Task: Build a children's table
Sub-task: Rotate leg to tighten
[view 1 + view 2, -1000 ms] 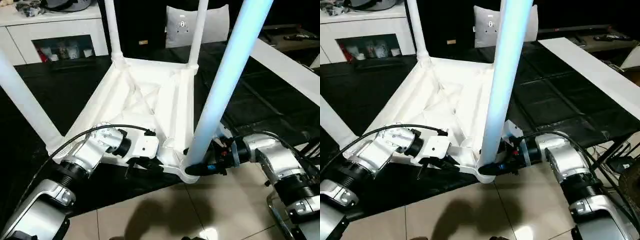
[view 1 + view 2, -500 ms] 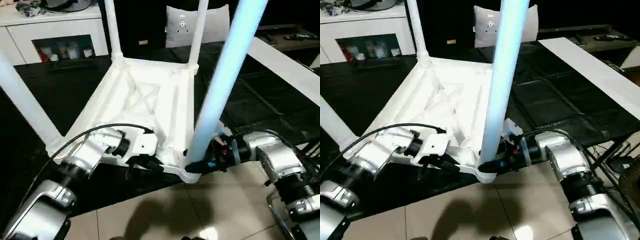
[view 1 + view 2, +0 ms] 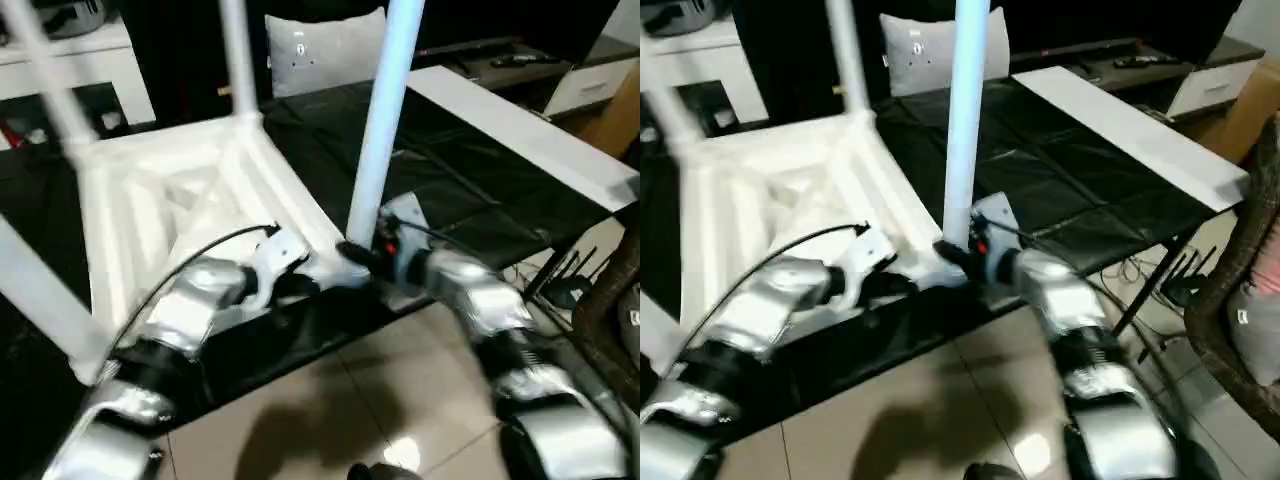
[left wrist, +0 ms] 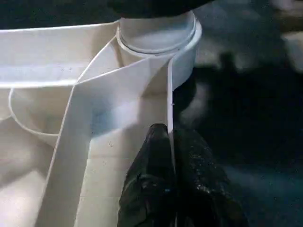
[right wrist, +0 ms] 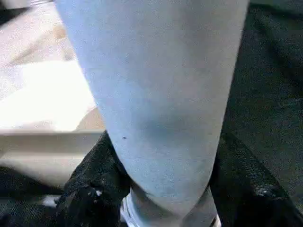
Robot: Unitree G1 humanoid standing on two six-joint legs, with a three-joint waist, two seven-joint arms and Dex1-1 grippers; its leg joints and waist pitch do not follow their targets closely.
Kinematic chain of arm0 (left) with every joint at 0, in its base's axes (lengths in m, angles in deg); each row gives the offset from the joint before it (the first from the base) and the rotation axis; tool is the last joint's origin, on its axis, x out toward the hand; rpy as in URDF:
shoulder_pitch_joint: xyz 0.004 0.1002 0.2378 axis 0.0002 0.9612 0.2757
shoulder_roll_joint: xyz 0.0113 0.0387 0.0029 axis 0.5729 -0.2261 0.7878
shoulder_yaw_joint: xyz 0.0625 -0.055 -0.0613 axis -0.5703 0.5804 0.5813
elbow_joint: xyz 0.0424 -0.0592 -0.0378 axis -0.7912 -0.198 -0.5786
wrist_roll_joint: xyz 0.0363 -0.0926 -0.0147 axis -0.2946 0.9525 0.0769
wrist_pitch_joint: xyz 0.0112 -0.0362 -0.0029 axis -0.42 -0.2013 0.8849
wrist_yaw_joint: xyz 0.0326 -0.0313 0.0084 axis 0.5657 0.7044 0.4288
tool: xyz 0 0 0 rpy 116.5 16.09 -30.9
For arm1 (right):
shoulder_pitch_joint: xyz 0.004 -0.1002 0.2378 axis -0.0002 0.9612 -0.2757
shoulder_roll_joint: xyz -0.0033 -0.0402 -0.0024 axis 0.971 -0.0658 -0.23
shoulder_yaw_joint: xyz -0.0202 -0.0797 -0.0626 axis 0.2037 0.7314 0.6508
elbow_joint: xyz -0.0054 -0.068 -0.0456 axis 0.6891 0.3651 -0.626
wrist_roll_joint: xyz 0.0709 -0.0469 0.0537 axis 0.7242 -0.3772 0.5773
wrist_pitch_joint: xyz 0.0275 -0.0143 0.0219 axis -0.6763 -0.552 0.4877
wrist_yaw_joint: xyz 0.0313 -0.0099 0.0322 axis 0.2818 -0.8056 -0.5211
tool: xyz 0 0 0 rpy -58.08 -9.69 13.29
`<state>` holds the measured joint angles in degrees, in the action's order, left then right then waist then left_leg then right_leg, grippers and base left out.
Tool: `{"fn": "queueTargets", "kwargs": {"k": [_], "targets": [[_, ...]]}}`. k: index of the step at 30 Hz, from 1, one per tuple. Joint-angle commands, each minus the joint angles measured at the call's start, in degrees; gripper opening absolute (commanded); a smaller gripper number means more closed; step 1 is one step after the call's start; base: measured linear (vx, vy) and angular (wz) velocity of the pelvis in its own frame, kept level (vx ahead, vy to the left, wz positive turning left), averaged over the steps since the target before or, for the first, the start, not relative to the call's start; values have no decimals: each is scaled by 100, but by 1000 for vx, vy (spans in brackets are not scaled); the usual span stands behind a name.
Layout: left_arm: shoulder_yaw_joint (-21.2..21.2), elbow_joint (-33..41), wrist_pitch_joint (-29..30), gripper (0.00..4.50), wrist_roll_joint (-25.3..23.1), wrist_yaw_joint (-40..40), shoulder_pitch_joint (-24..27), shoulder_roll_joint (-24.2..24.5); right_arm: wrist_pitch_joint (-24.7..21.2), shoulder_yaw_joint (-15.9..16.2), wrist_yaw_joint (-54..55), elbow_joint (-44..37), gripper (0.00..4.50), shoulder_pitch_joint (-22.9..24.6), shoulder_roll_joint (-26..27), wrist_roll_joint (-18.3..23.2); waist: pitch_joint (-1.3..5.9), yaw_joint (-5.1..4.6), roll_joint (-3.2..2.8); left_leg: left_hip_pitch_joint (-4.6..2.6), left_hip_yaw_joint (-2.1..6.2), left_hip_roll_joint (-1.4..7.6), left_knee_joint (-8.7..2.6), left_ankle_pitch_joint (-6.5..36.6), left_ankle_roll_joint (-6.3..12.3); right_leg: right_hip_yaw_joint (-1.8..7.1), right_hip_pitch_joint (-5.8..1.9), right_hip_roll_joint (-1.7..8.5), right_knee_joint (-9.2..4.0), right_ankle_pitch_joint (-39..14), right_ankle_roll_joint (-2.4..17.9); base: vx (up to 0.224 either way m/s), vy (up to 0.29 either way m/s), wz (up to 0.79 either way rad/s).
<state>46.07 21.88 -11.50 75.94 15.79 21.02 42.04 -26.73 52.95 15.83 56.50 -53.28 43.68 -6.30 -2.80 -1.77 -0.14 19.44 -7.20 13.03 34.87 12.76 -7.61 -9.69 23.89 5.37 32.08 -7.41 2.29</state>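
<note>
White plastic carries no writing you can read: the tabletop [image 3: 170, 200] lies upside down on a dark mat [image 3: 470, 190], ribs up, and the pillow [image 3: 325, 52] behind it shows only a small blurred mark. Your left forearm comes in low from the near left and bends inward, ending at the tabletop's near edge. Your left gripper [image 4: 171, 156] is pinching that thin edge wall, one black finger on each side of it, pressed nearly together, just beside the near-right corner socket [image 4: 158, 35]. Your right forearm reaches in from the near right and points left at that same corner. Your right gripper [image 5: 161, 189] has its fingers [image 5: 90, 189] clasped around the base of the near leg [image 3: 380, 125], one on either side, where the tube stands upright in the socket. Other legs [image 3: 236, 55] stand in the far and left corners.
</note>
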Motion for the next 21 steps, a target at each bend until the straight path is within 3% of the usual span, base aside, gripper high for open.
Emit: {"fn": "queueTargets", "kwargs": {"k": [1,3,4,5,6,8,9,13,14,16,17,21], "targets": [[7,214,-235,0,190,-211,-272,-295,49,129,66,226,261,41,234,11,431,57,-18,98,-127,-67,-384,960,445,202,-417,261,-452,-2593,397,0,0,0],[-25,231,-219,0,107,-296,-280,-321,159,110,100,251,276,57,252,-5,442,101,-10,112,-130,-41,-390,698,515,269,-421,269,-356,-2157,632,0,0,0],[-71,223,-249,0,45,-285,-255,-286,254,58,20,177,283,124,190,28,455,126,24,117,-145,-39,-385,524,578,308,-421,265,-301,-1883,779,0,0,0],[-83,225,-267,0,21,-280,-235,-264,319,27,-38,128,283,170,140,44,460,148,8,120,-143,-41,-383,440,603,324,-431,269,-268,-1762,844,0,0,0],[-86,224,-280,0,4,-281,-215,-242,382,-5,-97,75,310,222,81,58,459,171,7,123,-155,-40,-375,307,663,353,-429,269,-242,-1562,950,0,0,0],[-112,159,-360,0,-57,-282,-220,-185,489,-27,-243,-26,317,307,-31,71,457,229,32,127,-174,-70,-363,220,741,384,-443,261,-214,-1441,1037,0,0,0],[-127,107,-433,0,-101,-286,-228,-138,531,-17,-380,-155,321,390,-130,78,466,267,45,146,-181,-88,-355,174,764,394,-471,258,-204,-1444,1005,0,0,0],[-183,-90,-749,0,-170,-217,-282,30,579,5,-859,-706,361,745,-529,159,453,358,48,139,-197,-92,-356,111,815,395,-460,237,-237,-1596,857,0,0,0],[-180,-137,-825,0,-170,-210,-300,63,568,-16,-965,-836,366,832,-621,208,452,376,79,143,-201,-85,-362,161,794,397,-464,234,-233,-1673,795,0,0,0],[-249,-359,-1316,0,-262,-136,-390,230,272,-116,-1353,-1378,380,1156,-877,486,432,388,91,160,-209,-113,-370,311,753,376,-469,213,-297,-2018,584,0,0,0],[-276,-451,-1498,0,-311,-140,-423,287,230,-136,-1460,-1552,390,1270,-958,542,434,407,70,135,-213,-124,-369,352,764,372,-456,196,-325,-2091,499,0,0,0],[-243,-742,-2058,0,-304,35,-497,509,305,-255,-1641,-2360,430,1861,-1191,693,428,422,88,142,-224,-133,-373,485,665,357,-425,197,-378,-2428,192,0,0,0]]}}
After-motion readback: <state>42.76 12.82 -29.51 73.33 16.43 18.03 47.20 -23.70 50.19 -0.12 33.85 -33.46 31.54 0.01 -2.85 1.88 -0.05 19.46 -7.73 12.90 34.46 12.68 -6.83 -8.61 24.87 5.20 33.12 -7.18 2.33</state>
